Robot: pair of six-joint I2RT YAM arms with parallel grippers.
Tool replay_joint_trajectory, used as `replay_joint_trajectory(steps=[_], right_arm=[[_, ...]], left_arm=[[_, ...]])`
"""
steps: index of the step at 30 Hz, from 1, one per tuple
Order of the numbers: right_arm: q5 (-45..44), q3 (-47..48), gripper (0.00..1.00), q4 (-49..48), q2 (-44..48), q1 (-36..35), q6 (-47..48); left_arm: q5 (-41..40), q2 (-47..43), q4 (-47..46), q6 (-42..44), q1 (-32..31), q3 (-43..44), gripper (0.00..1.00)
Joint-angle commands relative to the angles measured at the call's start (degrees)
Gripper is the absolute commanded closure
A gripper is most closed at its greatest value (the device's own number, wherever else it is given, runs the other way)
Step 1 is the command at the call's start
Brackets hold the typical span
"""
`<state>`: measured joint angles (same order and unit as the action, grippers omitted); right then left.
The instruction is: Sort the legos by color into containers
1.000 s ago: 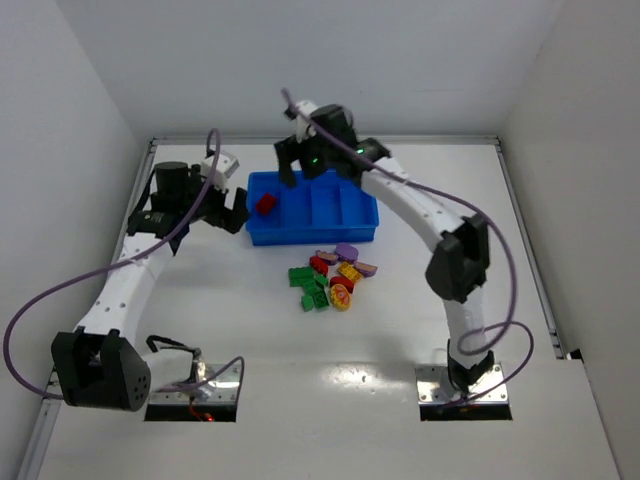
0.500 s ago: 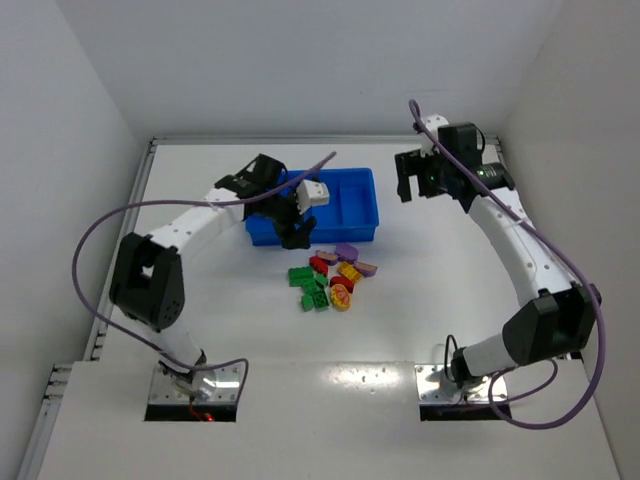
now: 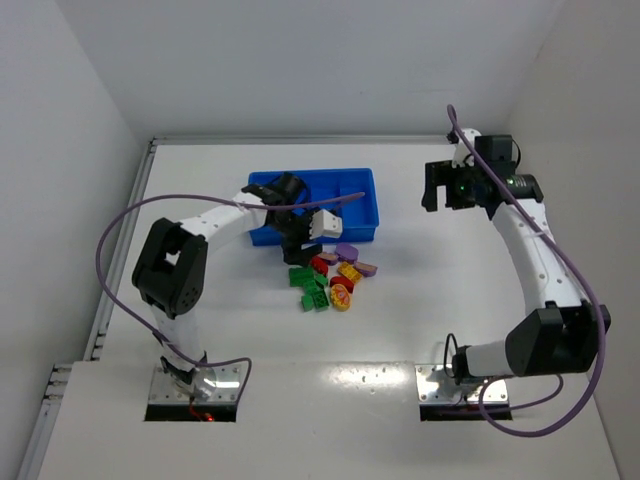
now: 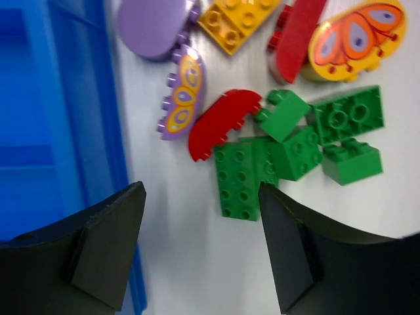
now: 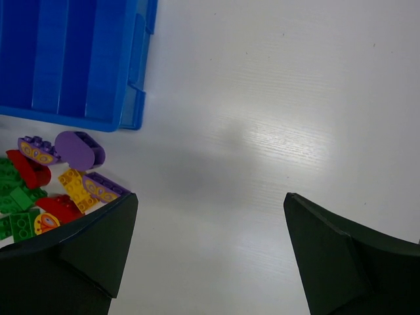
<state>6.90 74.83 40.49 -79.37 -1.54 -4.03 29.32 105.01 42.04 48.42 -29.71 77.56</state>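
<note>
Green brick (image 4: 239, 177): centre frame, flat, just beside a red arch (image 4: 220, 121), on the bench (image 4: 394, 216) near the blue tray (image 4: 85, 98).
Left hand (image 4: 197, 216): fingers apart, empty, over it.
Right hand (image 5: 210, 216): apart, empty, upper right.
We should: straddle its narrow sides, clear of the red arch.

A white table (image 3: 420, 300) filled the enclosure, its glossy top catching a soft patch of glare (image 3: 350, 375) near the front edge. Plain white panels closed it in: a back wall (image 3: 320, 60), a left wall (image 3: 50, 150) and a right wall (image 3: 590, 100). A thin metal rail (image 3: 400, 138) ran along the table's far edge.
</note>
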Motion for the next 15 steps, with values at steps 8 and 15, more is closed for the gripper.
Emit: replay_joint_trajectory(steps=[8, 15], right_arm=[[3.7, -0.5, 0.06, -0.6, 1.5, 3.8, 0.2], [5.3, -1.0, 0.06, -0.6, 1.5, 5.0, -0.4]], left_arm=[[0.6, 0.4, -6.2, -3.0, -1.8, -3.3, 0.44], [0.1, 0.4, -6.2, -3.5, -2.4, -3.9, 0.52]])
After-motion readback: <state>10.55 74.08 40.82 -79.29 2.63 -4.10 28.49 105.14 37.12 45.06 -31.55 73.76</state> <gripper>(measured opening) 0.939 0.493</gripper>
